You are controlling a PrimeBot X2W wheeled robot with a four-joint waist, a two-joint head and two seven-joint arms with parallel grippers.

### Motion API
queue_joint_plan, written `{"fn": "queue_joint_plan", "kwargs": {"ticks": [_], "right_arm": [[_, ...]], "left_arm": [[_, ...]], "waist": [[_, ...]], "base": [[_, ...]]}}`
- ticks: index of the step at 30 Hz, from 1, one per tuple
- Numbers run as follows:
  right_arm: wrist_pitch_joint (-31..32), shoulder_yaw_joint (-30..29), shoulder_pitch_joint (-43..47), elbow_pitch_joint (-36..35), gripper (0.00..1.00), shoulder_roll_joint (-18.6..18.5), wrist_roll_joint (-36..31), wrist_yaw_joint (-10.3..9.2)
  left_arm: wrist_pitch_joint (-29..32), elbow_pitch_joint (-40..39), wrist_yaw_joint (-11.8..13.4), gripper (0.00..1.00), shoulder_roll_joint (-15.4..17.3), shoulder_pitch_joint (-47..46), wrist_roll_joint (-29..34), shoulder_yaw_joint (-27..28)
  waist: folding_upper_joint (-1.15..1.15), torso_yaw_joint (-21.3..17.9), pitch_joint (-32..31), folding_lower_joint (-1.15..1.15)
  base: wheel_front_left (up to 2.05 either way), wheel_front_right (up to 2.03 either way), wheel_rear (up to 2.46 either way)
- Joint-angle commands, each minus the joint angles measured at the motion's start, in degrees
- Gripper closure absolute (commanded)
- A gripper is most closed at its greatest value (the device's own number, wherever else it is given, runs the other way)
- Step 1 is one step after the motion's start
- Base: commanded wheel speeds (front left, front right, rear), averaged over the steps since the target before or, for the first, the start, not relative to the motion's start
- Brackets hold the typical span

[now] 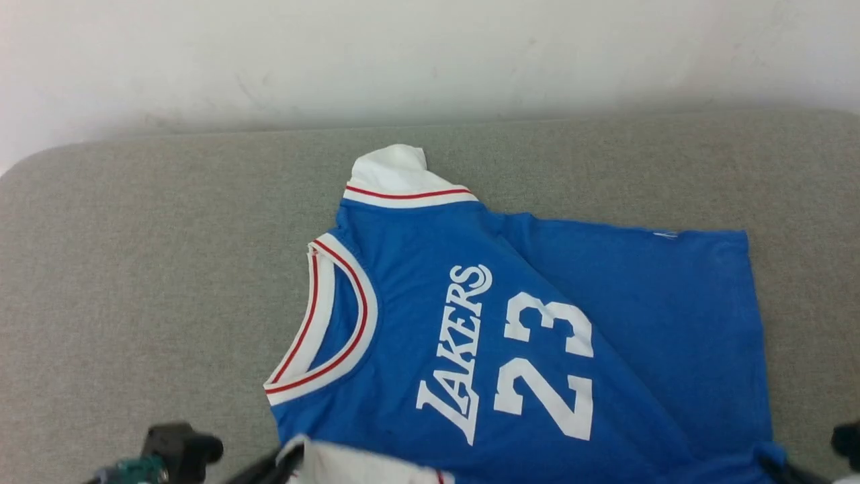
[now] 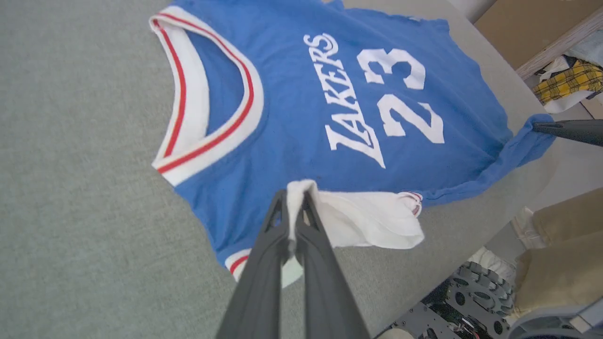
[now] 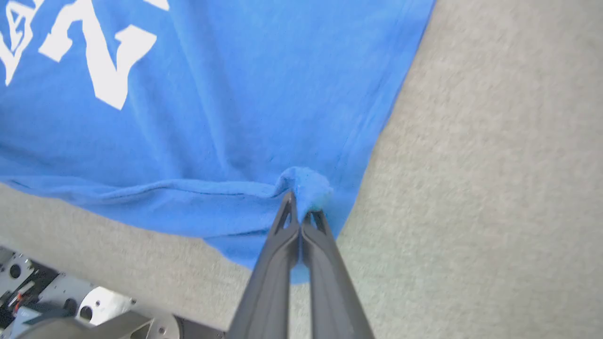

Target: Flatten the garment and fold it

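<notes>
Where it lies on the grey counter [image 1: 134, 269], the garment [image 1: 638, 296], a bright blue jersey shirt, sits front up by the near edge, right of the middle. Neckline [image 1: 366, 309], white with red stripe, points toward the left edge; the hem runs along the side toward the right edge. White lettering "LAKERS" [image 1: 457, 349] and number 23 [image 1: 544, 363] read sideways across the chest. Far sleeve [image 1: 396, 175], white with a red-striped band, lies flat, pointing at the far edge. Near sleeve [image 2: 372, 221], also white, is bunched at the near edge. A diagonal crease crosses the body from the far shoulder toward the near hem. Left tool [image 2: 296, 197]: long dark fingers pressed together, pinching a fold of the near sleeve. Right tool [image 3: 301, 207]: fingers pressed together, pinching a small tuft of blue cloth at the near hem corner, which is drawn into a raised ridge along the near edge. A pale wall [image 1: 403, 54] stands beyond the far edge. Yellow plaid cloth [image 2: 570, 80] lies off the counter, past the right edge.
</notes>
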Motion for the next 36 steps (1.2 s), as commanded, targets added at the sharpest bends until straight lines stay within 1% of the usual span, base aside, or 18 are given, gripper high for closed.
{"fn": "queue_joint_plan", "kwargs": {"ticks": [1,6,11,17,23,27,29,30,31,32,34,35,36], "right_arm": [[-1.1,-0.7,-1.8,-0.6,1.0,-0.1,-0.5,-0.04],[-4.6,-2.9,-7.6,-1.8,1.0,-0.3,-2.5,-0.04],[-6.1,-3.0,-13.5,-1.0,1.0,0.1,-4.7,-0.04],[-6.7,-1.2,-18.4,1.8,1.0,0.5,-5.9,-0.04],[-7.1,1.8,-22.0,5.4,1.0,0.7,-6.0,-0.04],[-7.1,3.6,-23.9,8.1,1.0,0.8,-5.3,-0.04],[-6.4,3.9,-24.5,9.5,1.0,0.8,-5.0,-0.04],[-6.0,4.1,-24.8,10.0,0.79,0.8,-4.7,-0.04],[-5.9,4.2,-25.1,10.3,0.52,0.9,-4.5,-0.04],[-6.2,4.3,-25.4,10.5,0.0,0.9,-4.4,-0.04],[-6.9,4.6,-25.8,10.9,0.0,0.9,-4.4,-0.04],[-7.3,4.7,-26.0,11.0,0.0,0.9,-4.4,-0.04],[-7.6,4.7,-26.1,11.2,0.0,1.1,-4.3,-0.04]], "left_arm": [[-0.8,-0.5,0.3,1.0,0.2,-2.0,1.6,0.9],[-2.4,-1.1,0.2,1.0,-0.3,-8.2,6.4,3.6],[-2.5,1.0,-1.1,1.0,-1.7,-14.1,9.7,5.1],[-3.7,7.7,-3.9,1.0,-5.9,-20.0,11.2,5.9],[-4.4,16.1,-6.6,1.0,-9.6,-23.3,11.7,5.1],[-2.5,20.6,-8.2,1.0,-11.5,-25.1,12.3,3.3],[-0.9,22.6,-8.5,1.0,-12.2,-25.9,12.5,2.5],[0.2,23.7,-8.6,0.94,-12.4,-26.3,12.6,1.9],[1.2,24.5,-9.0,0.74,-12.6,-26.7,12.9,1.3],[1.6,25.3,-9.0,0.56,-12.9,-27.2,13.2,1.0],[2.5,26.8,-9.4,0.15,-13.6,-27.7,13.7,0.1],[2.4,27.5,-9.3,0.0,-14.0,-27.8,13.6,0.2],[1.8,28.0,-9.1,0.0,-14.5,-27.7,13.3,0.4]], "waist": [[0.0,-0.4,0.9,0.0],[0.0,-1.5,4.3,0.0],[0.0,-2.6,8.3,0.0],[0.0,-3.2,12.1,0.0],[0.0,-3.7,15.1,0.0],[0.0,-3.4,16.4,0.0],[0.0,-3.2,16.6,0.0],[0.0,-3.1,16.7,0.0],[0.0,-3.0,16.6,0.0],[0.0,-2.9,16.6,0.0],[0.0,-2.9,16.1,0.0],[0.0,-3.0,15.7,0.0],[0.0,-3.0,15.1,0.0]], "base": [[0.0,0.0,0.0],[0.0,0.0,0.0],[0.0,0.0,0.0],[0.0,0.0,0.0],[0.0,0.0,0.0],[0.0,0.0,0.0],[0.0,0.0,0.0],[0.0,0.0,0.0],[0.0,0.0,0.0],[0.0,0.0,0.0],[0.0,0.0,0.0],[0.0,0.0,0.0],[0.0,0.0,0.0]]}}
